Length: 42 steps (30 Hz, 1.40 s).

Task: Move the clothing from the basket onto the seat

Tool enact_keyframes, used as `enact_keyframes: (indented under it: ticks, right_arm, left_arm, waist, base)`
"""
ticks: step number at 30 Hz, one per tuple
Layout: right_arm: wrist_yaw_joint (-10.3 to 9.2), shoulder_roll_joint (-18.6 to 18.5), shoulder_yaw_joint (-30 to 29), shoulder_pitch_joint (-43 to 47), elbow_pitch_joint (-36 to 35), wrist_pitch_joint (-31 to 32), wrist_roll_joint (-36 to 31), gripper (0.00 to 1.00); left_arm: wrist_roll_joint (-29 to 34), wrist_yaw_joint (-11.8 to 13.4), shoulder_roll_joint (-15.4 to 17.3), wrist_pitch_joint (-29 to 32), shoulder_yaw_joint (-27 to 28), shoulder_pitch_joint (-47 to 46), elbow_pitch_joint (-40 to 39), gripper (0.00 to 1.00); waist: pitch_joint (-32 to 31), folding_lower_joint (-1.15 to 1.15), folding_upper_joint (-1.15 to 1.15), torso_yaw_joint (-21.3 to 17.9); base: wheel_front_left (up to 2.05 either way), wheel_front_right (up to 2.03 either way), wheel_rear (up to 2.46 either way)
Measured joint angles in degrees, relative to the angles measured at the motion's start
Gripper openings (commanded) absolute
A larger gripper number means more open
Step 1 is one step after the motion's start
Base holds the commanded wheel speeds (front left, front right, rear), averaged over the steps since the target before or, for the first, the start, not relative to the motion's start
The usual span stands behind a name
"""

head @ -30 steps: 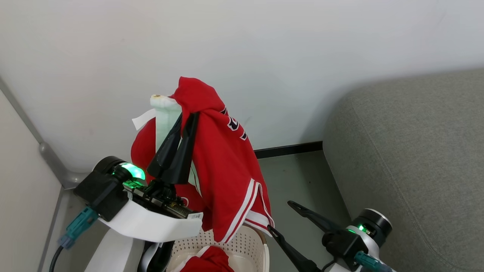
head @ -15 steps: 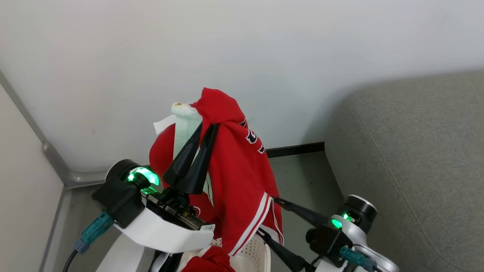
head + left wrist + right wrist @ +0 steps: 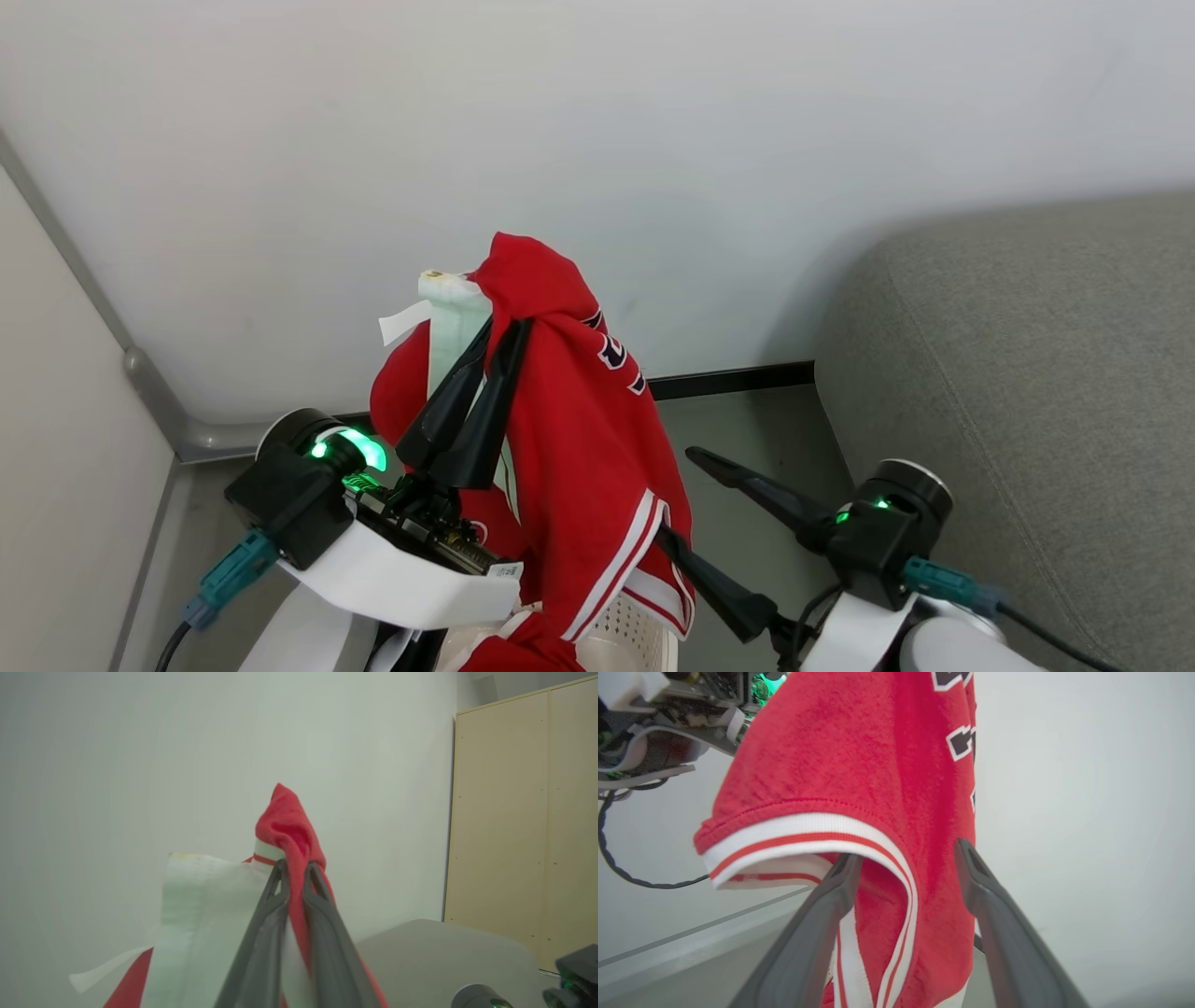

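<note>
My left gripper (image 3: 504, 325) is shut on the top of a red jersey (image 3: 579, 467) and holds it up in front of the wall; in the left wrist view its fingertips (image 3: 294, 865) pinch a red fold (image 3: 285, 821). The jersey hangs over the cream basket (image 3: 635, 635), where more red clothing (image 3: 509, 653) lies. My right gripper (image 3: 674, 493) is open, and in the right wrist view it (image 3: 906, 851) has one finger on each side of the striped hem (image 3: 878, 914). The grey seat (image 3: 1027, 373) is at the right.
A white wall stands close behind the jersey, with a dark skirting strip (image 3: 728, 381) and grey floor (image 3: 747, 439) between basket and seat. A corner trim (image 3: 149, 373) runs down at the left. A beige cabinet (image 3: 523, 812) stands beyond the seat (image 3: 444, 952).
My right gripper has come up and to the left, so its open fingers now straddle the jersey's lower hem. The left gripper keeps its grip; the head camera has shifted slightly.
</note>
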Motion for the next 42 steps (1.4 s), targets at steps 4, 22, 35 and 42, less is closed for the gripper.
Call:
enact_keyframes:
  ticks: [4,22,35,42]
  right_arm:
    - [0.0,-0.89,-1.0,0.0,-1.21,0.0,1.71,1.0]
    - [0.0,-6.53,-5.77,1.58,2.96,0.02,2.98,1.0]
    - [0.0,-3.3,-1.75,-0.09,-2.11,0.01,6.92,1.0]
    - [0.0,-3.63,2.25,-0.11,-0.51,0.01,7.67,1.0]
  left_arm:
    - [0.0,0.0,0.02,0.0,0.15,0.02,0.41,0.0]
    - [1.31,0.0,0.26,0.0,1.62,1.12,0.76,0.0]
    - [2.43,0.0,0.89,0.0,-1.9,1.07,0.03,0.0]
    - [3.1,0.0,1.67,0.0,-6.14,0.9,-1.27,0.0]
  waist:
    - [-0.26,0.0,0.0,0.35]
    - [-0.43,0.0,0.0,-0.07]
    - [0.09,0.0,0.0,0.15]
    - [0.4,0.0,0.0,0.88]
  base:
    - [0.0,0.0,0.0]
    - [0.0,0.0,0.0]
    - [0.0,0.0,0.0]
    - [0.0,0.0,0.0]
